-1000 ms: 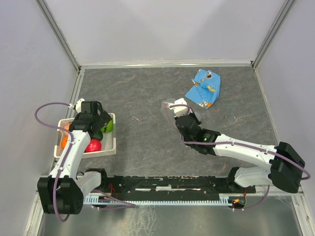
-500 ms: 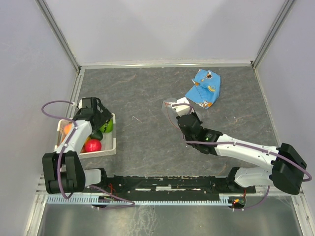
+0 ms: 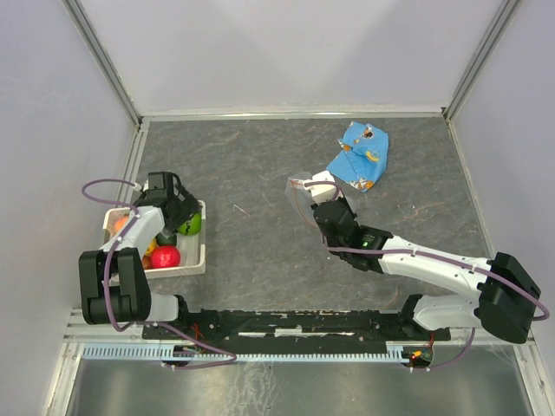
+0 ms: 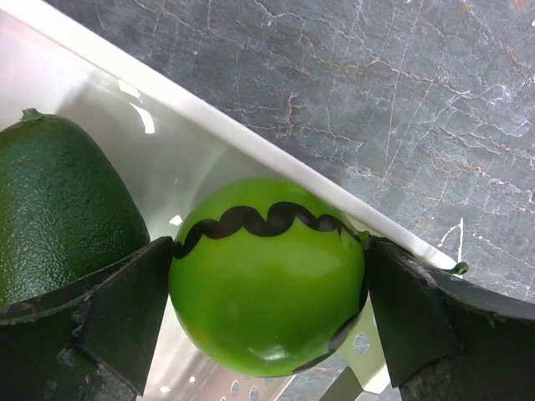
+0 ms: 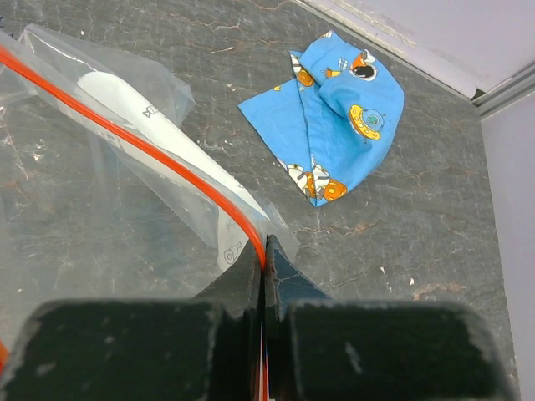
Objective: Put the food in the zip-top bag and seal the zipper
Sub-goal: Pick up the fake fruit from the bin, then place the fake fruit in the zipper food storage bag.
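Left gripper (image 3: pixel 177 219) fingers are spread wide, flanking the green fruit (image 4: pixel 267 276) against the basket (image 4: pixel 251 142) wall, left of the top view. Can't tell if they touch it. Right gripper (image 5: pixel 263 251) pinches the zipper (image 5: pixel 125 138); the bag (image 5: pixel 100 209) is centre-right, well apart. Bag mouth unclear, other fruit only partly hidden under the arm.

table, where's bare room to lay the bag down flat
The wide bare stretch of table between the basket and the bag, and the far strip left of the blue packet. Crowded: the basket, and around bag and packet.
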Robot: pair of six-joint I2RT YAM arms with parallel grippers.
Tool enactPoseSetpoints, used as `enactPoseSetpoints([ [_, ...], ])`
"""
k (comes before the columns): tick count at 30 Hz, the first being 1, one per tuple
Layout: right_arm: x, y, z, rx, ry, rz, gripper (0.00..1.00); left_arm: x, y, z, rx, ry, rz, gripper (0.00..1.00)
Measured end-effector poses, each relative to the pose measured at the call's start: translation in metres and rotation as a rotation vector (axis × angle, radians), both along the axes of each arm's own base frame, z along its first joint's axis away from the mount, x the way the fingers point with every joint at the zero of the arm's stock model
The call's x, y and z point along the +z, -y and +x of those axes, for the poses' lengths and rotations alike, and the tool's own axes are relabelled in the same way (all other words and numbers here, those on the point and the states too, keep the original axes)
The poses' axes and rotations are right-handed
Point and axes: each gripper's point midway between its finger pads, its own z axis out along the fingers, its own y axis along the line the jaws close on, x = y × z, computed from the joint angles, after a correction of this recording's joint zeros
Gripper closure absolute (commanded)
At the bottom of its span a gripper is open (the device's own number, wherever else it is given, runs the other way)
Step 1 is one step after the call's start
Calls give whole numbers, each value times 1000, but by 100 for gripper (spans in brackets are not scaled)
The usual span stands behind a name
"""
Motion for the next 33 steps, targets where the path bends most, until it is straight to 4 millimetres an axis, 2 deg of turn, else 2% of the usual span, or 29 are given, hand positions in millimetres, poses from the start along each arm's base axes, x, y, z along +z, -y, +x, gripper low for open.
enactPoseSetpoints([
  [7,0,0,0,2,-2,2,98,3,0,0,0,11,1,25],
  [13,-2,0,-2,12,-15,1,98,28,1,0,-4,98,6,43],
  [21,5,-7,-6,51,-50,12,98,80,6,-6,-28,288,0,51],
  [26,10,-19,-4,78,-84,30,98,112,20,-14,-81,418,-43,54],
  [31,7,-31,-4,95,-135,48,98,133,32,-18,-131,493,-78,57],
  [33,4,-38,-1,92,-160,47,99,139,47,-20,-185,517,-101,58],
])
